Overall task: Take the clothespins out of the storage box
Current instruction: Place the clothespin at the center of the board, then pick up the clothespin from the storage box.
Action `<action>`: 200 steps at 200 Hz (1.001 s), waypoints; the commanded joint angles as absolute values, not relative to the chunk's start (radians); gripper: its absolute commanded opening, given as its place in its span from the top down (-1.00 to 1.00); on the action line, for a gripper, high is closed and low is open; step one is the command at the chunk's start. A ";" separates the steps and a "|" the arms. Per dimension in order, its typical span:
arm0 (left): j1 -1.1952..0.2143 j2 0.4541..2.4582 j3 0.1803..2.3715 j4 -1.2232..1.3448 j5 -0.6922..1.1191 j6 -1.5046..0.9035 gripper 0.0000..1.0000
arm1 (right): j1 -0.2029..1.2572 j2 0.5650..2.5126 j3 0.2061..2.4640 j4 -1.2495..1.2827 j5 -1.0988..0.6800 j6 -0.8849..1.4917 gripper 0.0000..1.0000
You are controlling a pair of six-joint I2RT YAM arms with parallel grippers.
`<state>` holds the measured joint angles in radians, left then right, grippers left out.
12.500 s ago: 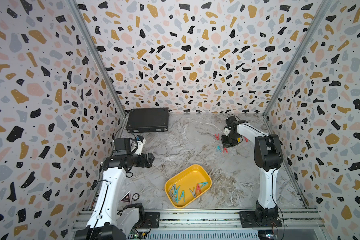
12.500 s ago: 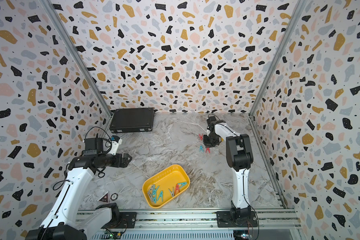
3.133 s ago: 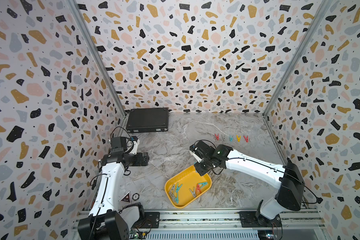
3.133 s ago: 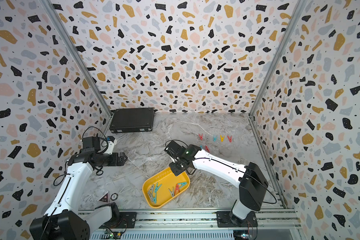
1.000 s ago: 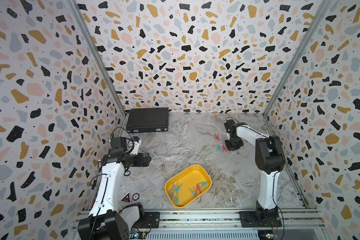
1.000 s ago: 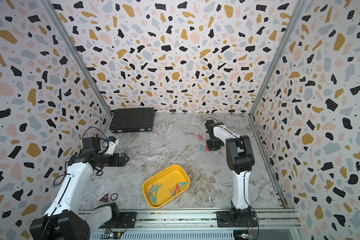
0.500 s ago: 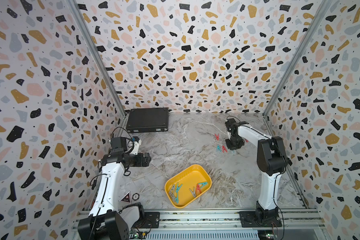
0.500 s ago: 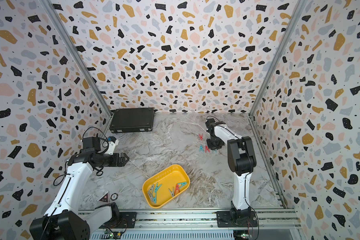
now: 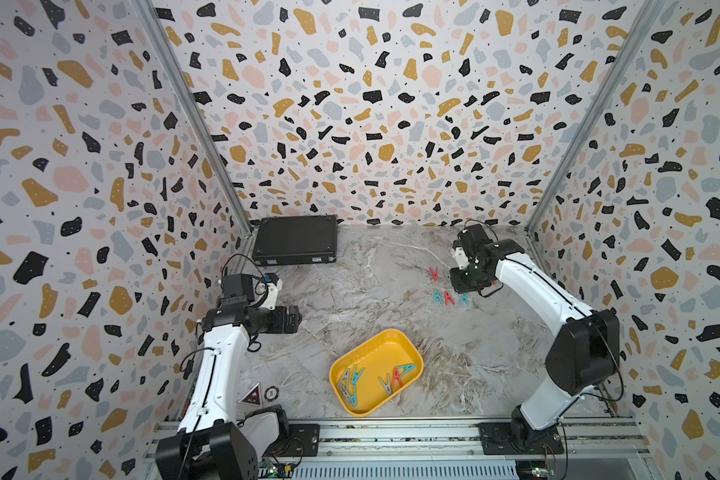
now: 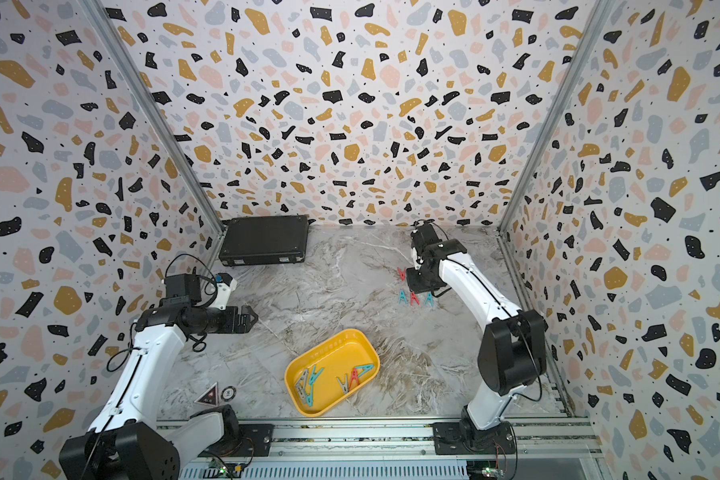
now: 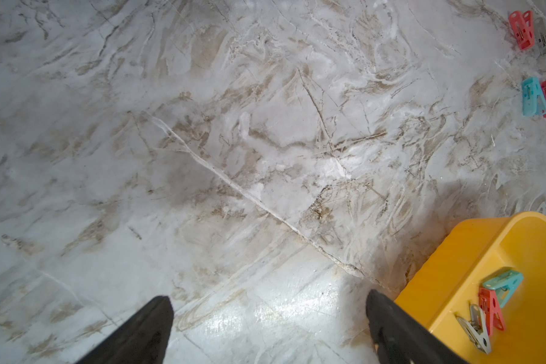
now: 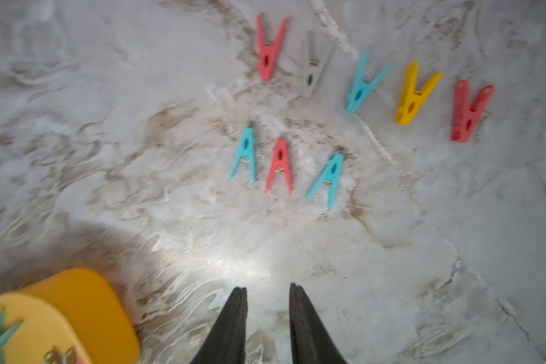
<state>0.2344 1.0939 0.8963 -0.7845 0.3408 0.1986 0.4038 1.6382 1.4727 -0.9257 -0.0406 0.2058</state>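
The yellow storage box lies front centre in both top views, with several clothespins inside. More clothespins lie on the table at the back right: a far row and a nearer row of teal, red and teal ones. My right gripper hovers over the far row, open, nothing between its fingers. At the left my left gripper is held wide open and empty, beside the storage box.
A flat black case lies in the back left corner. Two small stickers mark the table's front left. Patterned walls close three sides and a metal rail runs along the front.
My right gripper's jaws have parted, and a second teal clothespin now lies right of the red one in the nearer row. The left arm has stayed still.
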 commanded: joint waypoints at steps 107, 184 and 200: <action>0.238 1.084 0.896 -0.768 0.313 0.203 -0.99 | 0.889 1.449 1.230 -0.749 -0.386 0.021 0.37; 0.246 1.083 0.899 -0.757 0.242 0.183 -1.00 | 1.111 1.691 1.312 -0.714 -0.418 -0.138 0.36; 0.251 1.085 0.899 -0.756 0.242 0.183 -1.00 | 1.132 1.733 1.346 -0.727 -0.401 -0.178 0.35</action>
<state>0.2394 1.0939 0.8963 -0.7769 0.2596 0.1905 1.0977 1.7130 1.2659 -0.7078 -0.4122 -0.0849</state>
